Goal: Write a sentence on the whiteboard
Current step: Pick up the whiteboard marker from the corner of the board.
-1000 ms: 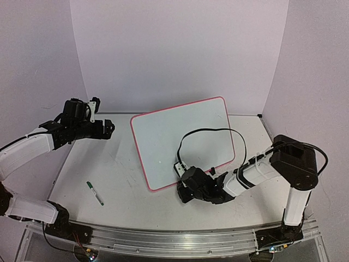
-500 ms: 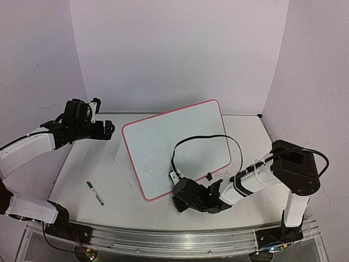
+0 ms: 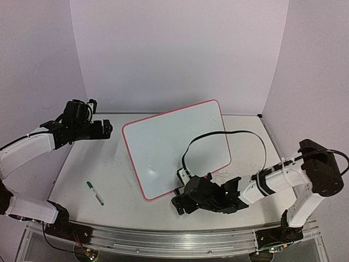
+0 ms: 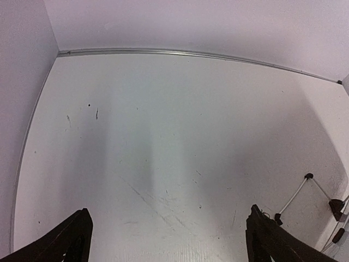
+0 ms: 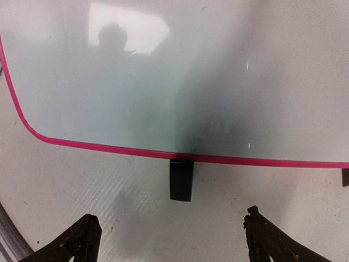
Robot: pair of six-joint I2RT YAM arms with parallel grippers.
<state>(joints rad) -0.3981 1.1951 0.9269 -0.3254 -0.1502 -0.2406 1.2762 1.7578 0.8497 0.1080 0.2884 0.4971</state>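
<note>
Both empty, spread wide: right gripper just off whiteboard near edge, left gripper hovering back-left. Whiteboard blank, mid-table. Writing not begun; next likely needs marker, front-left, picked up.

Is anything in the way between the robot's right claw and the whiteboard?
No, nothing visible. The open right gripper faces the whiteboard across a strip of table; only the board's own black clip foot pokes toward it.

Pale lilac walls, scuffed white table, metal rail at near edge
</note>
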